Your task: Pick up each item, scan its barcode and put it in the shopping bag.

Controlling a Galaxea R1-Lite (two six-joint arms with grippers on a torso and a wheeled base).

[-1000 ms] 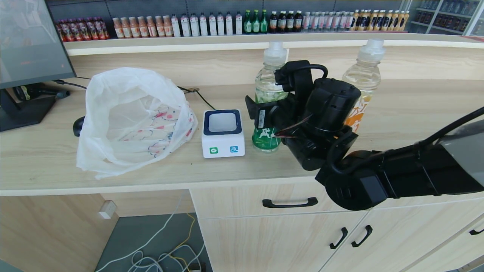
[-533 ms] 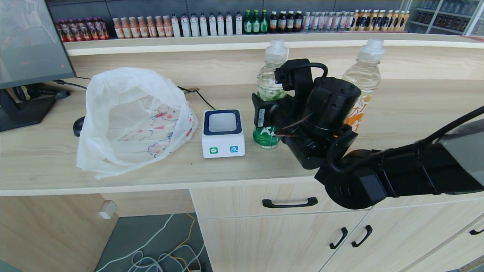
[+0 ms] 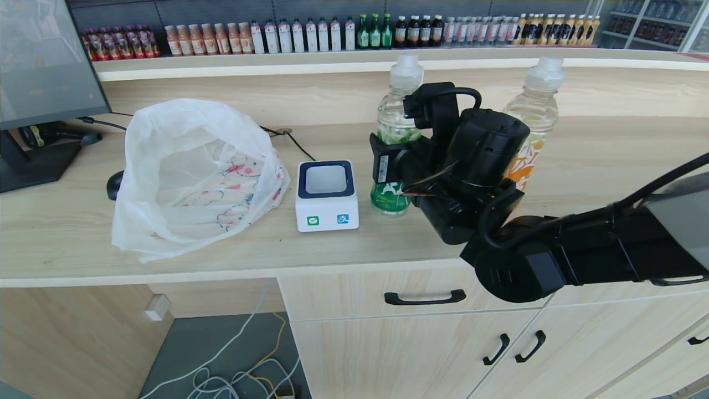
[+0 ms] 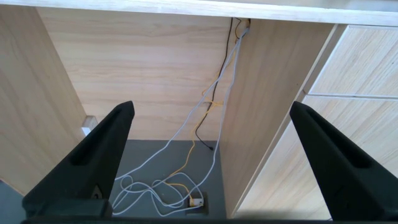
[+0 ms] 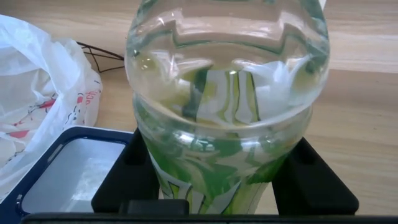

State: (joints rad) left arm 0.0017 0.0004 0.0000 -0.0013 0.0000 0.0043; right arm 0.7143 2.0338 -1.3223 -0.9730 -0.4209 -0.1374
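A clear bottle with a green label (image 3: pixel 394 124) stands upright just right of the white barcode scanner (image 3: pixel 326 194), its base at or barely above the counter. My right gripper (image 3: pixel 394 166) is shut on its lower body. In the right wrist view the black fingers (image 5: pixel 124 180) press both sides of the green bottle (image 5: pixel 227 124), with the scanner's window (image 5: pixel 68 174) and the bag (image 5: pixel 37 106) beyond. The white shopping bag (image 3: pixel 188 172) lies open left of the scanner. A second bottle with an orange label (image 3: pixel 532 116) stands behind my right arm. My left gripper (image 4: pixel 214 162) hangs open below the counter, holding nothing.
A monitor (image 3: pixel 44 61) and a hand-held scanner (image 3: pixel 55 134) sit at the counter's far left. A cable (image 3: pixel 293 141) runs behind the scanner box. A raised ledge (image 3: pixel 249 66) borders the back of the wooden counter (image 3: pixel 66 227). Drawers and loose floor cables lie below.
My right gripper has closed in on the green bottle and shifted it slightly up and to the right, away from the scanner. The bag, scanner and orange bottle have stayed put.
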